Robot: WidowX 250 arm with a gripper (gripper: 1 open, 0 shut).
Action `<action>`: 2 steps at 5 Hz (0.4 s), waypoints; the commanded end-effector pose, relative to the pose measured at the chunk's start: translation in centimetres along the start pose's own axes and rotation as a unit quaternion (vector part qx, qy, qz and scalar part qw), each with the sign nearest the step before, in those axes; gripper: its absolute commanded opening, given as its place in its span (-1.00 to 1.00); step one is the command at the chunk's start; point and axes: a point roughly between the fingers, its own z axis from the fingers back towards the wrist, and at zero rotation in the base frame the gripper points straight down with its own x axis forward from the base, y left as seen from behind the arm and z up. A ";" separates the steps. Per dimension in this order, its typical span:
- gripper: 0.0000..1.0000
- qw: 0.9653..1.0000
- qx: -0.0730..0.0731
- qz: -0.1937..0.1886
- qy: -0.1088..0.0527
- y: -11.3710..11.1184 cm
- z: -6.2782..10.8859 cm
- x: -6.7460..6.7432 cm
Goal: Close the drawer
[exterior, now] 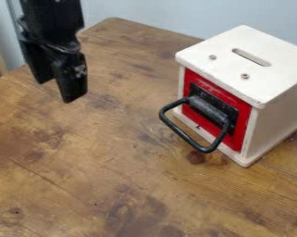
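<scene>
where jaws (55,85) hover, drawer (215,113) rightward (well apart)

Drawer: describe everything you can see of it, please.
The drawer has a red front with a black panel in it and a large black loop handle that juts out and hangs over the wooden table. It sits in the front of a white box at the right of the view, its front about flush with the box, so it looks shut or nearly so. The gripper is well away at the left; nothing grasps the handle.
</scene>
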 end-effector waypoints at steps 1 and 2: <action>1.00 1.000 0.014 0.006 -0.025 0.6 1.5 -1.2; 1.00 0.999 0.016 0.005 -0.028 0.6 1.2 -1.9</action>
